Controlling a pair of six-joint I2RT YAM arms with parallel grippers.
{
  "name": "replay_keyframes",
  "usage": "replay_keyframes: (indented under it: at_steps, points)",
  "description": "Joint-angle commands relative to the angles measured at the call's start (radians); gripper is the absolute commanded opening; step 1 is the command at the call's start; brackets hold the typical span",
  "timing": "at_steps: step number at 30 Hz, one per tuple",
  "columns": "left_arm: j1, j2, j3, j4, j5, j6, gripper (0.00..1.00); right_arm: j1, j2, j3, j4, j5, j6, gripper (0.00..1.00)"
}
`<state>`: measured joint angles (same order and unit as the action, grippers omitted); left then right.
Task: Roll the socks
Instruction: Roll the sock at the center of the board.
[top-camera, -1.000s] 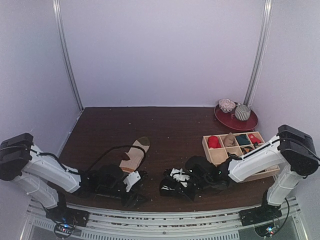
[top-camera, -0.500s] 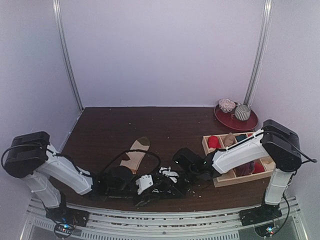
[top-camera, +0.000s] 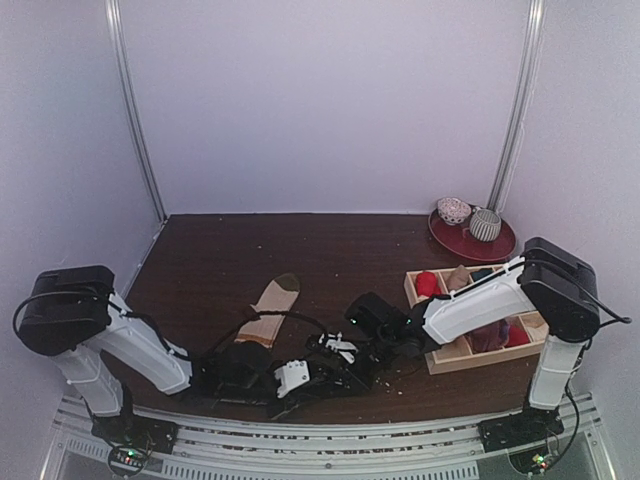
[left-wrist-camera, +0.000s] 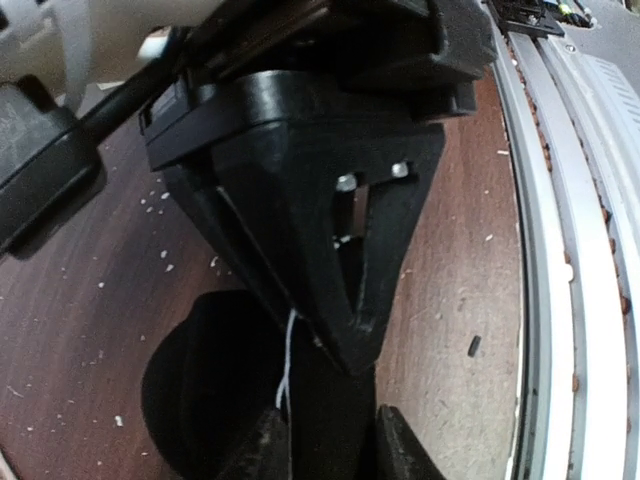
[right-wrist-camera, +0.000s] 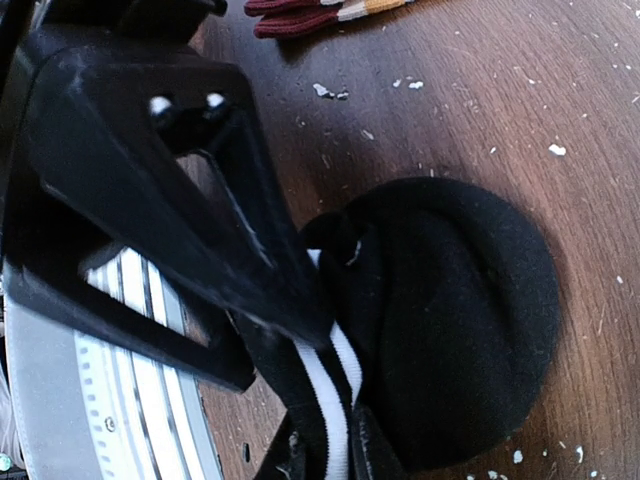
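Tabletop (top-camera: 220, 250), six o'clock: your left gripper (left-wrist-camera: 330, 450) just pinched the black sock (right-wrist-camera: 450, 320) your right gripper (right-wrist-camera: 325, 455) clamps; rolling looks possible.

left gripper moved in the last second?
Yes. Top view: left gripper slid right, from just below the near end of the tan sock to right of it, up against the black sock.

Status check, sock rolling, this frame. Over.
Right tool shut on black sock, at striped cuff. Left tool at same sock, grip unclear. Tan sock flat, apart, untouched. Nothing blocking.
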<state>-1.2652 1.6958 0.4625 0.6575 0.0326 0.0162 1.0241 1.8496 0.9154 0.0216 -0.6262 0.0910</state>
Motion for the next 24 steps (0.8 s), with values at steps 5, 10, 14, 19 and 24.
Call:
replay_keyframes:
  at_steps: [5,10,14,19,24]
  points:
    - [-0.007,0.005,-0.031,-0.015,-0.073,-0.063,0.24,-0.012,0.066,-0.044,-0.175,0.027,0.01,0.12]
    - [-0.007,0.04,0.008,-0.031,-0.052,-0.035,0.19,-0.013,0.083,-0.033,-0.179,-0.001,0.013,0.12]
    - [-0.009,0.057,0.021,-0.046,-0.02,-0.023,0.0,-0.019,0.087,-0.01,-0.196,-0.016,0.0,0.14]
    - [-0.011,0.036,0.021,-0.107,-0.032,-0.111,0.0,-0.057,0.055,0.003,-0.203,0.0,-0.011,0.19]
    - [-0.011,0.07,0.03,-0.21,-0.053,-0.238,0.0,-0.102,-0.007,-0.001,-0.138,-0.011,-0.008,0.23]
